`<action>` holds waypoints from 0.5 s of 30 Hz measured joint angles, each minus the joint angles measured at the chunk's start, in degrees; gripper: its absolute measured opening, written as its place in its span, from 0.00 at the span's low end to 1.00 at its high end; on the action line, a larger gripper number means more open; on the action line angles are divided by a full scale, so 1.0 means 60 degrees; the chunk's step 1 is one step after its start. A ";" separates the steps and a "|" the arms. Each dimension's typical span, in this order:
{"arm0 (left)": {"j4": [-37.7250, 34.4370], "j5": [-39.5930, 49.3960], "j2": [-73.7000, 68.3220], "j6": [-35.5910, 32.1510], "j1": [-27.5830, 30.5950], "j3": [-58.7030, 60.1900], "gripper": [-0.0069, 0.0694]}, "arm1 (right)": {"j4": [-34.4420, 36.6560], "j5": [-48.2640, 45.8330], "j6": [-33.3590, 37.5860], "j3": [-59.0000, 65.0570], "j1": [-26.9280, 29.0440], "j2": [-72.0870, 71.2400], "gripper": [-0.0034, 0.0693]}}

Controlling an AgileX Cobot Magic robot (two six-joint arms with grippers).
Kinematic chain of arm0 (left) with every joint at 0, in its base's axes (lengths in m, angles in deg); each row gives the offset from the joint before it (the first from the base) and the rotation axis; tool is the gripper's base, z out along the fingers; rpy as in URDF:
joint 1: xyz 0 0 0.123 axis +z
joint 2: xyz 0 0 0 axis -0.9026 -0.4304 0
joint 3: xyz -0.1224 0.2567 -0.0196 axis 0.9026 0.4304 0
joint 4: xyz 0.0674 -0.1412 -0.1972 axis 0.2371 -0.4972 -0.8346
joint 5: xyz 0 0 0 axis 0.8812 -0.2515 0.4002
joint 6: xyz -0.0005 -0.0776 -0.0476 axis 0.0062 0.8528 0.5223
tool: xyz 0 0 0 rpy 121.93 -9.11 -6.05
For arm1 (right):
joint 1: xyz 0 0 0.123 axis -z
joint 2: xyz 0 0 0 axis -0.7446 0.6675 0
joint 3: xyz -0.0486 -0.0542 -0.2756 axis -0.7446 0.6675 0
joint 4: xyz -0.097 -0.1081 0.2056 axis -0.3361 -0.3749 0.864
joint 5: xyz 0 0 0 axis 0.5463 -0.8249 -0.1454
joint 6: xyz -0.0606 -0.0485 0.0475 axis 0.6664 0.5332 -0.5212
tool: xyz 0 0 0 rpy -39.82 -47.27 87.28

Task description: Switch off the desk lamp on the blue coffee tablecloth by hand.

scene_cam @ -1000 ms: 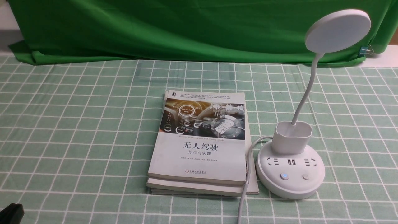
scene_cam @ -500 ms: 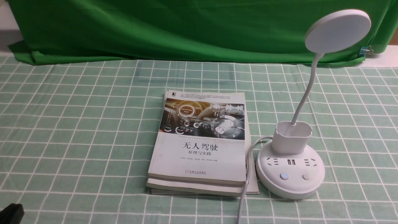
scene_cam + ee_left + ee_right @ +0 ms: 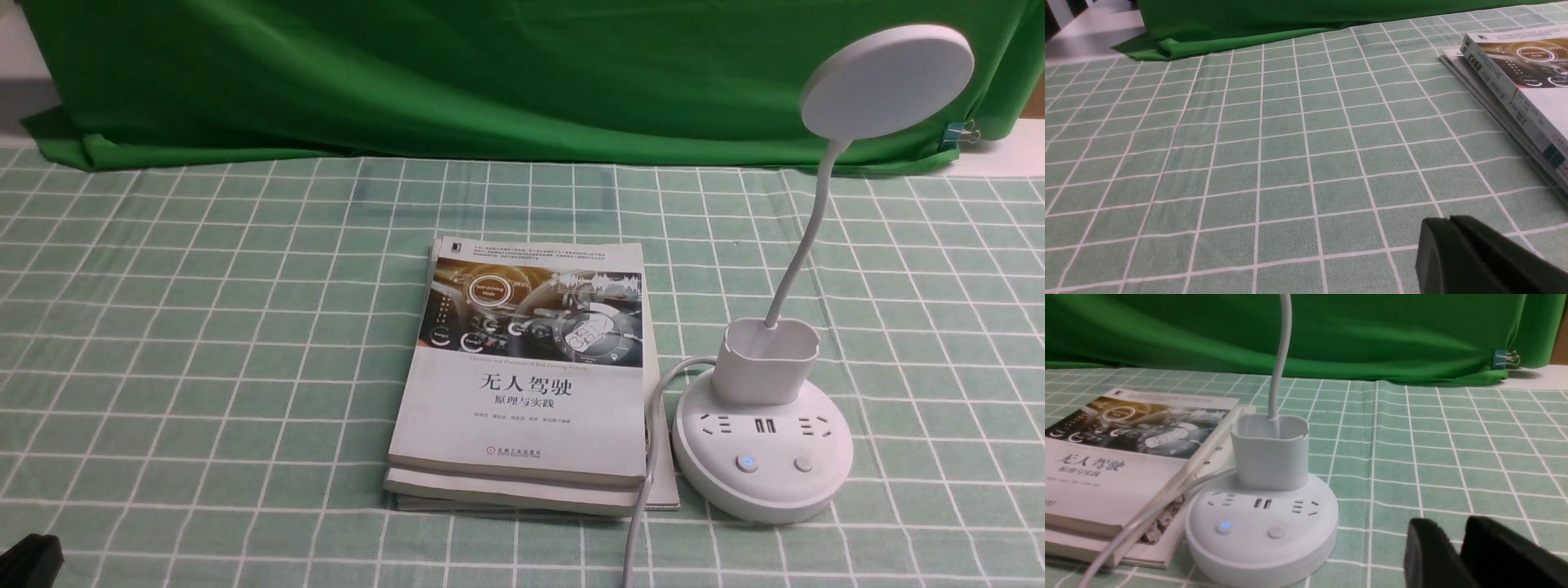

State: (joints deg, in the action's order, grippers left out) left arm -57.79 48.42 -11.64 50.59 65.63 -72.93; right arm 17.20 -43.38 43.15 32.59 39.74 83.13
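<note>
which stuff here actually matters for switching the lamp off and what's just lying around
For the job:
- desk lamp, with the lit button on its base
- right gripper
- checked tablecloth under it

Lying about:
- stacked books
- green backdrop cloth
- binder clip

- The desk lamp (image 3: 763,445) is white and stands upright on the right part of the cloth. Its thin neck bends up to a flat round head. One of the two buttons on its round base glows blue.
- The blue coffee tablecloth (image 3: 204,327) is pale green with a white grid, lying flat.
</note>
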 joint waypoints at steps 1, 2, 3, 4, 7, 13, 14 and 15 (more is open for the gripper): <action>0.0000 0.0000 0.0000 0.0000 0.0000 0.0000 0.09 | 0.0000 0.0000 0.0000 0.0000 0.0000 0.0000 0.25; 0.0000 0.0000 0.0000 0.0000 0.0000 0.0000 0.09 | 0.0000 0.0000 0.0000 0.0000 0.0000 0.0000 0.25; 0.0000 0.0000 0.0000 0.0000 0.0000 0.0000 0.09 | 0.0000 0.0000 0.0000 0.0000 0.0000 0.0000 0.25; 0.0000 0.0000 0.0000 0.0000 0.0000 0.0000 0.09 | 0.0000 0.0000 0.0000 0.0000 0.0000 0.0000 0.25; 0.0000 0.0000 0.0000 0.0000 0.0000 0.0000 0.09 | 0.0000 0.0000 0.0000 0.0000 0.0000 0.0000 0.26; 0.0000 0.0000 0.0000 0.0000 0.0000 0.0000 0.09 | 0.0000 0.0000 0.0000 0.0000 0.0000 0.0000 0.28; 0.0000 0.0000 0.0000 0.0000 0.0000 0.0000 0.09 | 0.0000 0.0000 0.0000 0.0000 0.0000 0.0000 0.28; 0.0000 0.0000 0.0000 0.0000 0.0000 0.0000 0.09 | 0.0000 0.0000 0.0000 0.0000 0.0000 0.0000 0.28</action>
State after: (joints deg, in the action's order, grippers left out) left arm -57.79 48.42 -11.64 50.59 65.63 -72.93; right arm 17.20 -43.38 43.15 32.59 39.74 83.13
